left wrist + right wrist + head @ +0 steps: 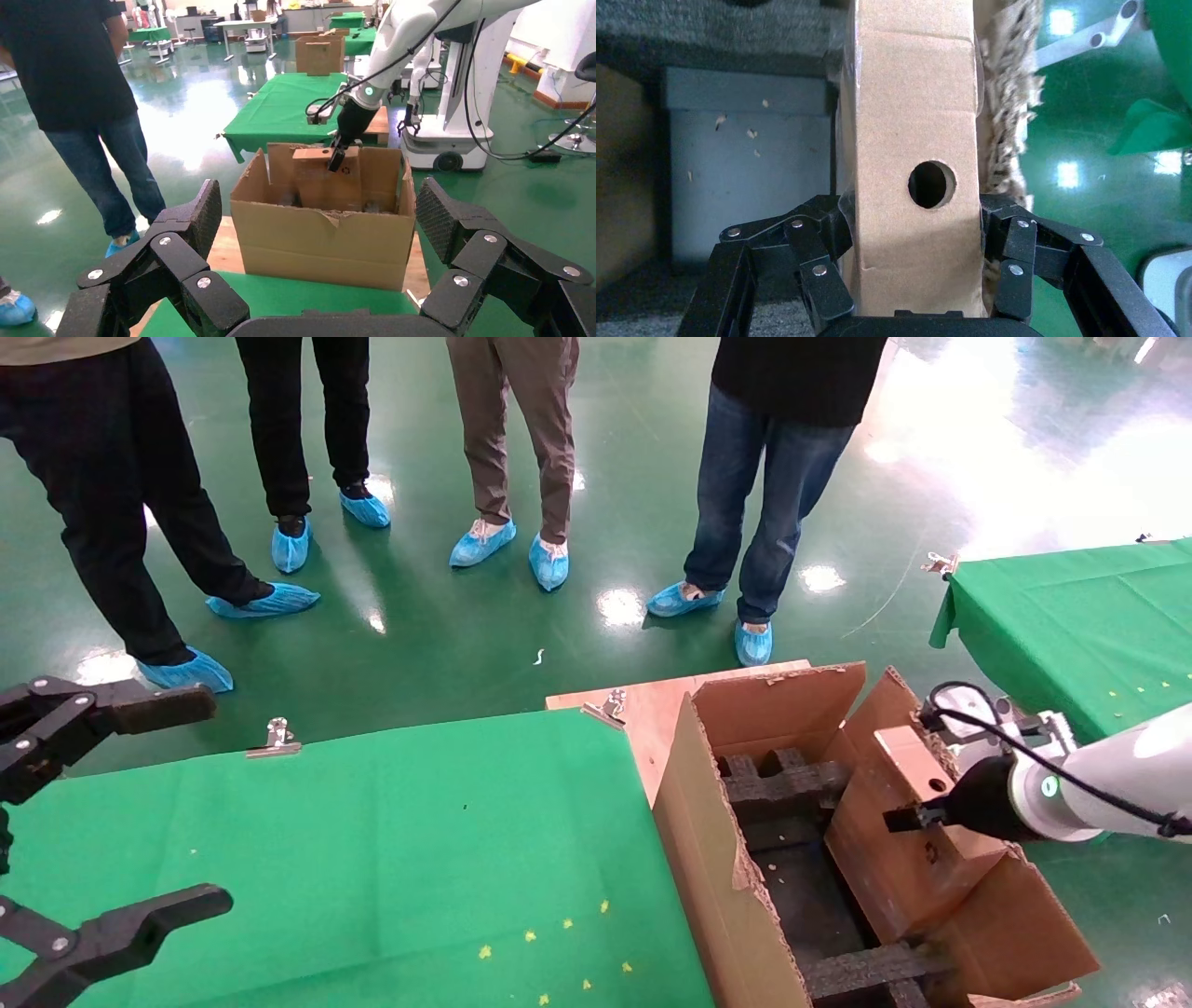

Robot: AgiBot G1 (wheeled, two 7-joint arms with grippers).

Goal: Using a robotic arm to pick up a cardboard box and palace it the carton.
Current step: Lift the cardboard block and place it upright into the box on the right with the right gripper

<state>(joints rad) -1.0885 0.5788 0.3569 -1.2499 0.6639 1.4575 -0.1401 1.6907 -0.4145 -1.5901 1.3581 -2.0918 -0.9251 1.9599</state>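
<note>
Right gripper (916,270) clamps the cardboard box (916,140), held inside the carton (708,859) against its torn flap. Left gripper (316,260), jaws wide, idles over the green bench (372,859).

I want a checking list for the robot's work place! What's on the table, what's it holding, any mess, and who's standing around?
Surface: green cloth table, held by metal clips; small yellow specks on it.
Job's things: cardboard box held on edge inside the carton, over its black foam.
Clutter: bits of torn cardboard on the foam.
Grippers: right gripper shut on the cardboard box; left gripper open, idle over the table's near-left edge.
Cables: black cable along the right arm.
Surroundings: four people in blue shoe covers; second green table to the right.
</note>
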